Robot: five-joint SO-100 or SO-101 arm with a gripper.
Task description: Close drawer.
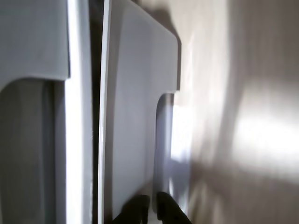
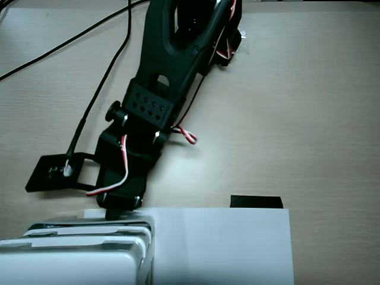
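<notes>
One drawer matters: a translucent grey plastic tray with a rounded front lip and a slot handle, seen close in the wrist view and standing proud of the front to its left, so it looks part-open. In the fixed view the drawer sits at the bottom left, its front edge running left-right across the frame, on a small white plastic drawer unit with smooth rounded corners. The gripper is directly behind that front as this view shows it, tips touching or just beside the lip. So the drawer lies straight ahead of the pincer along the arm's line, and my guess is the push goes toward the bottom of the frame, square to the drawer's long front edge. In the wrist view the two dark fingertips sit close together at the bottom edge with only a thin gap, near-closed and gripping nothing, resting against the front by the slot. Beside the unit lies a flat white paper sheet; a small black block touches its far edge. Matte, pale wood-grain table.
</notes>
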